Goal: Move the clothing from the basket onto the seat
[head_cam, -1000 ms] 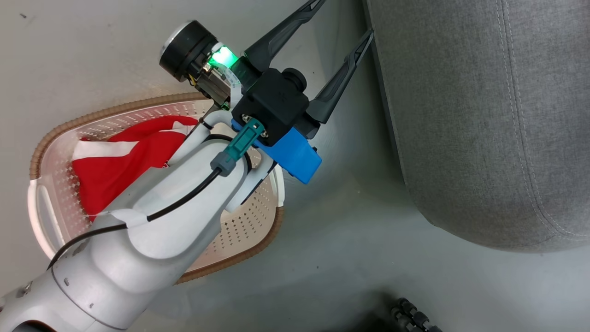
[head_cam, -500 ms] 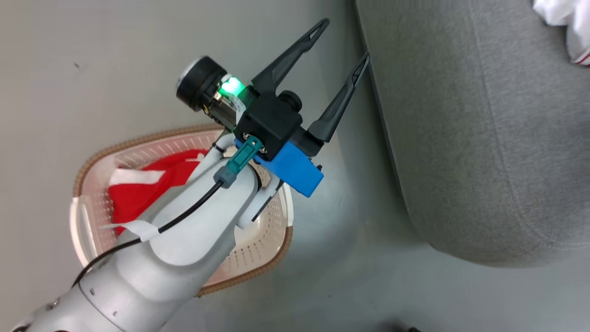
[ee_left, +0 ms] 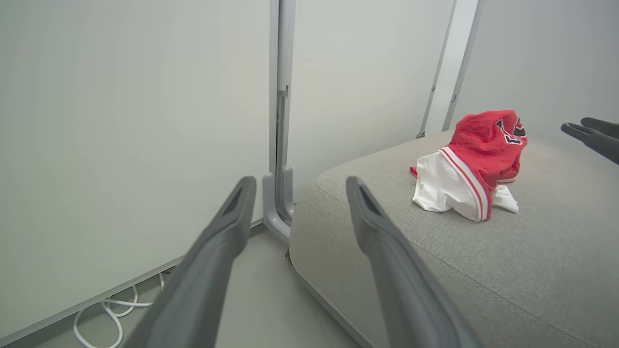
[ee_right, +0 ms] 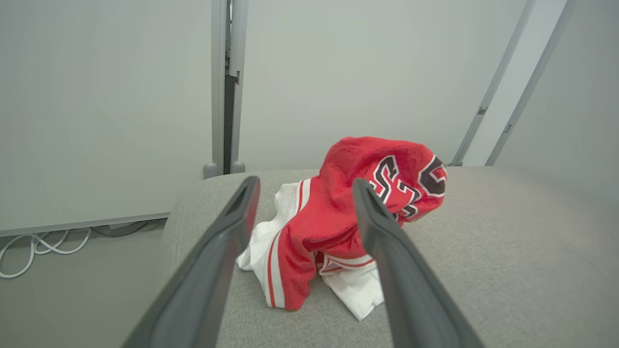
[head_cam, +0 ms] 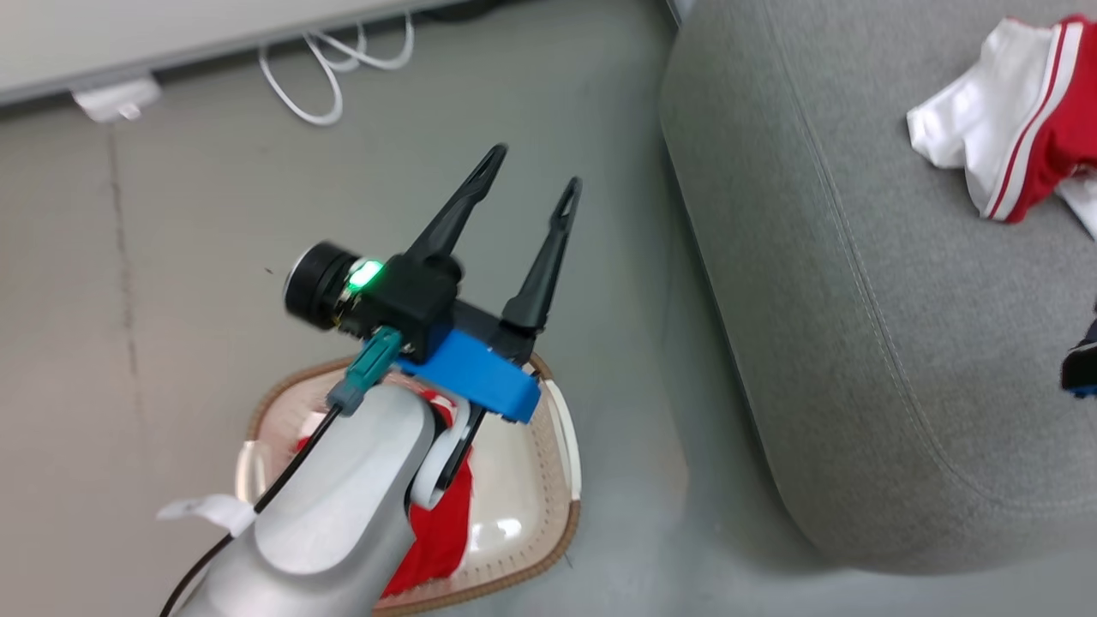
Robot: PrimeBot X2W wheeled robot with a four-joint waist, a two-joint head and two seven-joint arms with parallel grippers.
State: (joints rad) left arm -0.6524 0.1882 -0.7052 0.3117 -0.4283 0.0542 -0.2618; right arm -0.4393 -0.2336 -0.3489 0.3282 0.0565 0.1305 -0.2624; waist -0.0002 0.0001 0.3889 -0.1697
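The basket (head_cam: pixel 572 480) stands on the floor at the bottom of the head view, with red clothing (head_cam: pixel 444 536) inside, partly hidden by my left forearm. My left gripper (head_cam: pixel 535 170) hovers above the basket's far rim, open and empty, fingers pointing toward the wall. The grey seat (head_cam: pixel 857 300) lies to the right. On it rests a crumpled red-and-white garment (head_cam: pixel 1016 141), also seen in the right wrist view (ee_right: pixel 358 227). My right gripper (ee_right: pixel 305 186) is open just short of that garment, holding nothing. In the left wrist view the left gripper (ee_left: pixel 300 186) is open, and the right fingertips (ee_left: pixel 587 130) show beside the garment (ee_left: pixel 476 164).
White cables (head_cam: pixel 334 81) and a white plug block (head_cam: pixel 111 103) lie on the floor along the wall. A grey post (ee_left: pixel 280 145) stands at the seat's far corner. Bare grey floor (head_cam: pixel 634 360) runs between the basket and the seat.
The head camera has swung up and right, bringing the wall, the cables and the garment on the seat into view. My left gripper has drawn a little away from the seat's edge, still open.
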